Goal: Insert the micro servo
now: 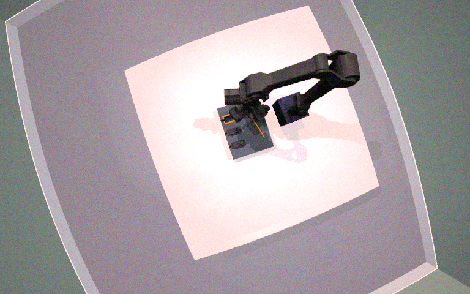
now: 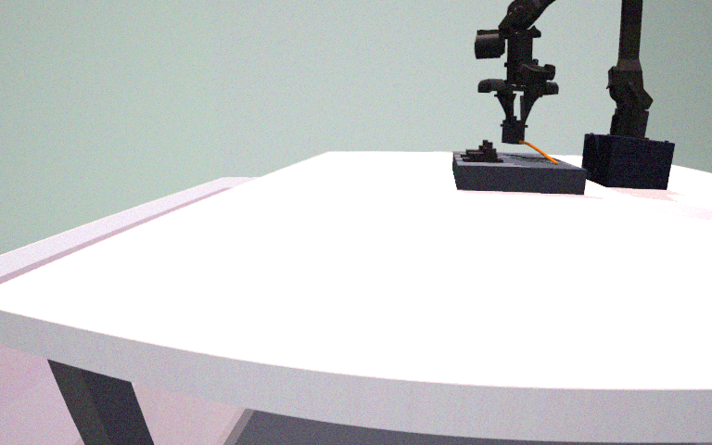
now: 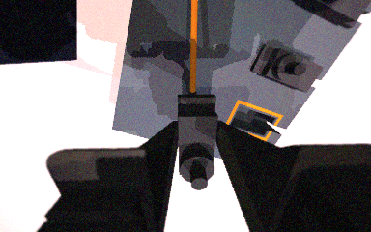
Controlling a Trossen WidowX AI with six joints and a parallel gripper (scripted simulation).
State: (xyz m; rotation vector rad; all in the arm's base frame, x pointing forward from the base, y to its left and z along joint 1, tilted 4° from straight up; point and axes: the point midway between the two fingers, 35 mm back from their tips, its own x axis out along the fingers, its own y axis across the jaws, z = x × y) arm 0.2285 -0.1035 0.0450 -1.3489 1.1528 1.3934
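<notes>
My gripper (image 2: 514, 123) (image 3: 197, 127) is shut on the dark micro servo (image 2: 513, 133) (image 3: 195, 132), held above the deck (image 1: 257, 149) (image 2: 519, 179) (image 3: 127, 115). The servo's output shaft (image 3: 198, 183) faces the wrist camera and points up. Its orange cable (image 1: 257, 127) (image 2: 540, 152) (image 3: 193, 48) slopes down over the deck, on the side away from the pocket's notch; whether its end touches is unclear. The orange outline (image 1: 229, 122) (image 3: 261, 108) marks the empty pocket, which lies right of the servo in the wrist view. In the top view the arm hides the servo.
Two seated servos stand in a row beside the pocket: the nearer one (image 1: 233, 131) (image 3: 291, 68) and the farther one (image 1: 238, 144) (image 3: 328, 11). The arm's dark blue base block (image 1: 286, 112) (image 2: 627, 162) (image 3: 36, 31) stands close beside the deck. The white table (image 1: 194, 207) (image 2: 314, 273) carries both.
</notes>
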